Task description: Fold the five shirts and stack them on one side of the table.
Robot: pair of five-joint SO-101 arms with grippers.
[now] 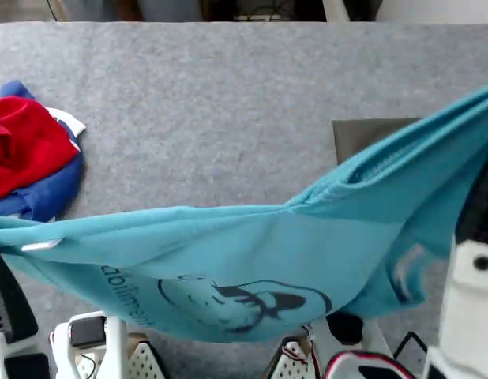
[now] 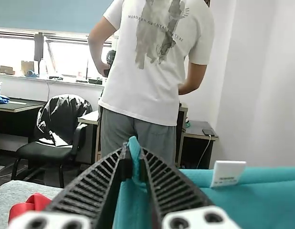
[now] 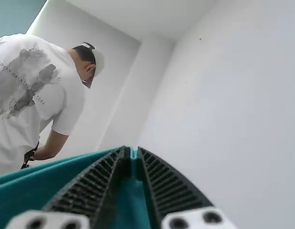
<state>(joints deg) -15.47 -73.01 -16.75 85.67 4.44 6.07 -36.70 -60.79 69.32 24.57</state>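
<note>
My left gripper [image 2: 133, 157] was closed on a narrow fold of the teal shirt [image 1: 252, 245], with a ridge of cloth standing up between the jaws. My right gripper [image 3: 131, 155] was clamped on another edge of the same shirt in like manner. The garment hung stretched between the two pairs of jaws, above the grey table [image 1: 228, 87]. Its printed front sagged beneath the line joining them, and a white label [image 2: 227, 172] lay just beside my left jaws. Risks noted: each hold took in little cloth, near the fingertips, so in my judgement a further pull apart could draw the edge out of one pair of jaws and drop that side. The sag suggested uneven tension; lowered so, the shirt could land creased or skewed. A red shirt [image 1: 23, 142] and a blue shirt [image 1: 46, 193] lay heaped on the table beyond my left jaws, near the hanging edge, and a sweep that way could drag across the heap. I could not tell which parts of the shirt were gripped.
</note>
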